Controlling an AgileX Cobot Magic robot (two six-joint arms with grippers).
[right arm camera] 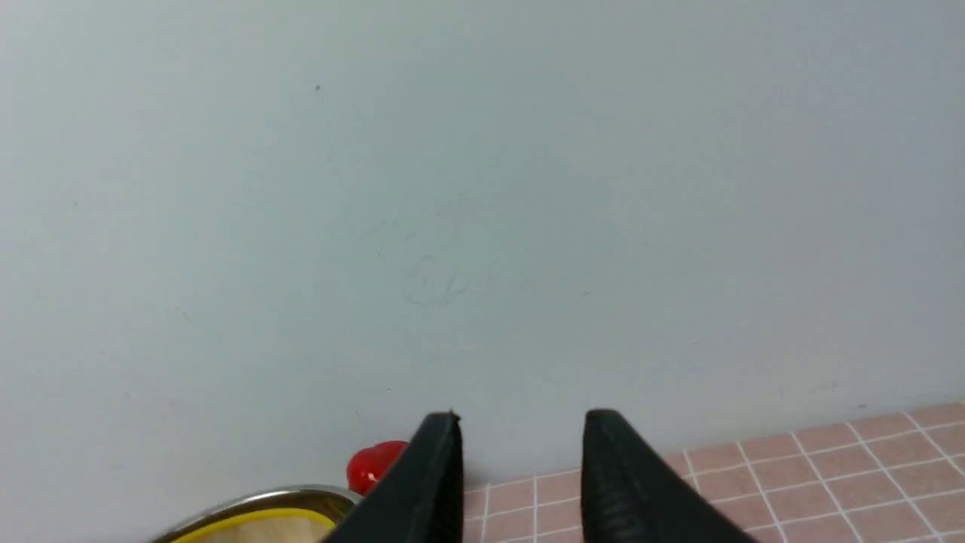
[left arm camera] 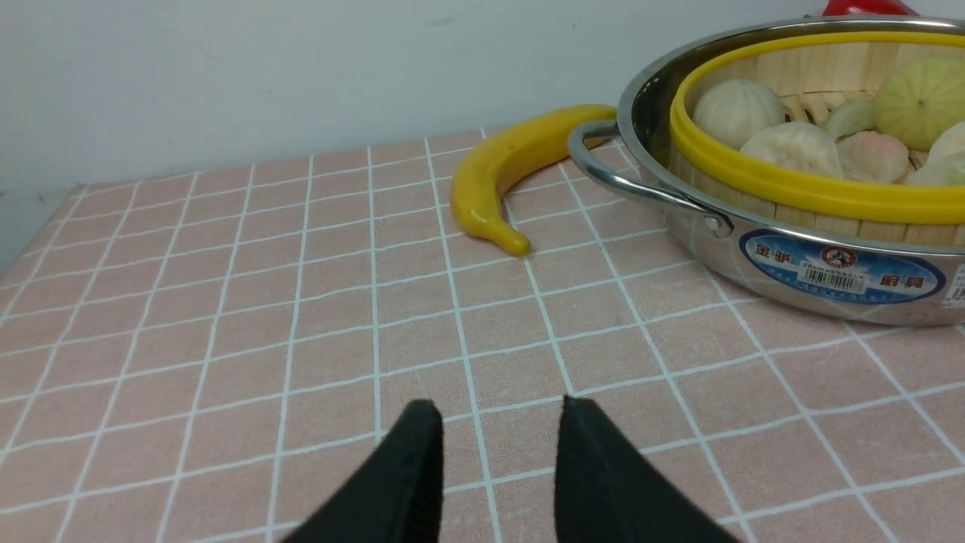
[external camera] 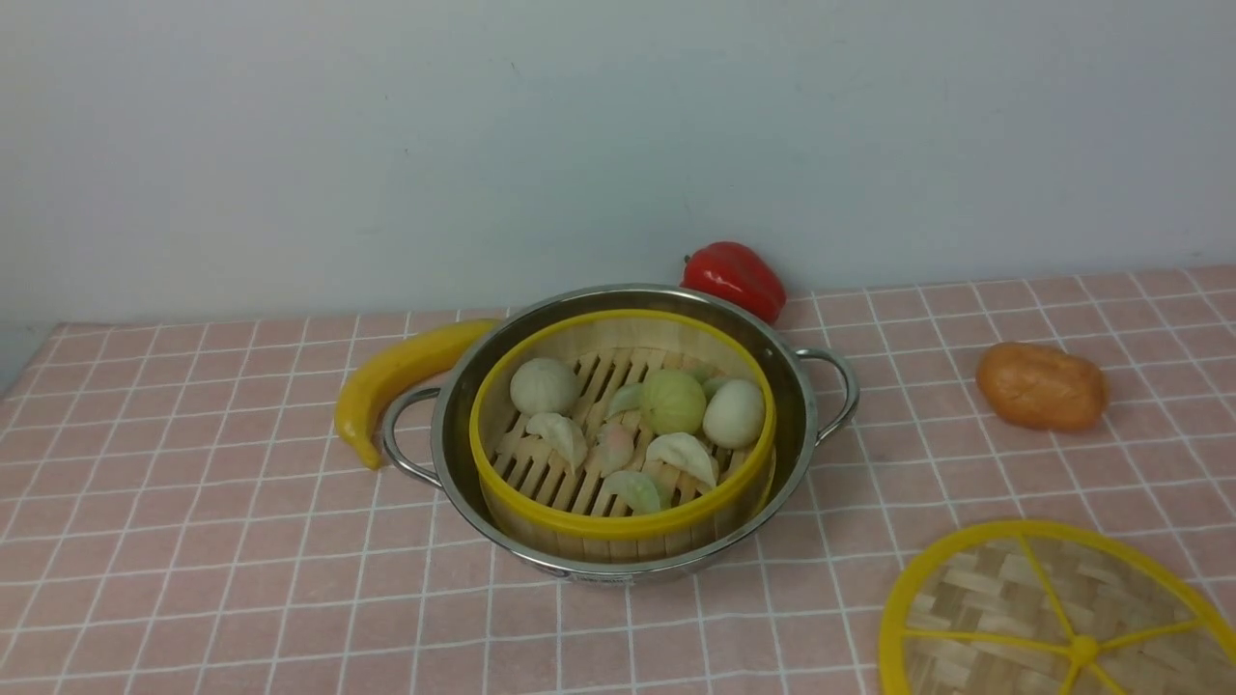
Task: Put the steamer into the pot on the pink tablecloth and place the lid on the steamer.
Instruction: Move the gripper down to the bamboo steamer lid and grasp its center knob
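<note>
Starting on the left: the left tool (left arm camera: 496, 409) hangs low over the pink tablecloth (external camera: 193, 502), prongs apart, nothing in it. The robot isn't doing anything with that one right now.

Next is a yellow banana (external camera: 396, 381), tucked right against the pot (external camera: 803, 410) at about its 9 o'clock, by the handle. The steamer (external camera: 618, 527) sits inside the pot with its dumplings and buns (external camera: 673, 401), so that half of the job looks done. A red pepper (external camera: 736, 277) sits behind the pot at 1 o'clock, and an orange potato-looking thing (external camera: 1041, 386) is well off at 3 o'clock.

The lid (external camera: 1004, 598) lies flat on the table at roughly 4 o'clock from the pot, clear of it and partly cut off by the frame edge. It's probably very light: woven bamboo in the middle that may flex a bit, with a stiff yellow rim. Since it lies flush on the cloth, getting under the rim looks fiddly. The little centre knob (external camera: 1083, 652) seems the better spot to pinch, though it's small and could slip. It's also about the same width as the steamer, so it needs to go down centred.

The right tool (right arm camera: 522, 415) is spread open and empty too, pointed mostly at the wall (right arm camera: 482, 188).
</note>
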